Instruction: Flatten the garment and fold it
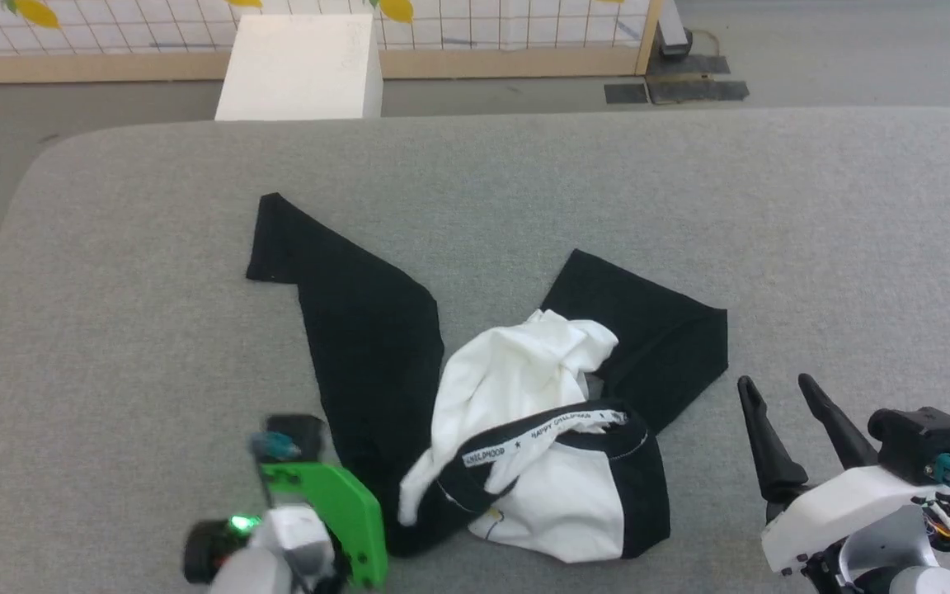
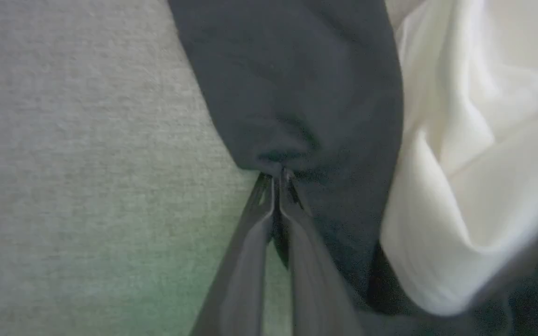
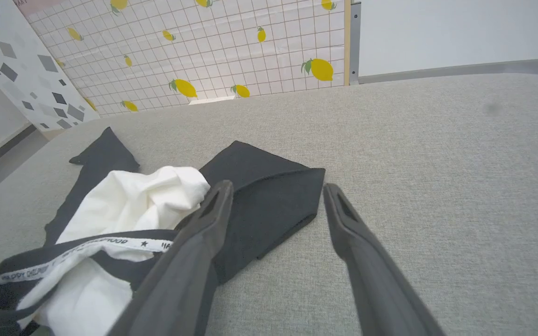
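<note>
The garment (image 1: 516, 371) lies bunched near the front of the grey padded table (image 1: 524, 157), black sleeves splayed outward. The left gripper (image 2: 278, 173) is pinched tight on a black sleeve's edge, evidently to draw it flat. The right gripper (image 1: 774, 384) stands spread wide, empty, near the other sleeve, judged ready to take it

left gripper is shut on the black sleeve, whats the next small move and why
Probably draw the left gripper outward to the robot's left, tugging the black sleeve straight. Its fingers are shut on that sleeve's edge, the garment lies crumpled with its white body bunched, and the right gripper stands open beside it, holding nothing.
</note>
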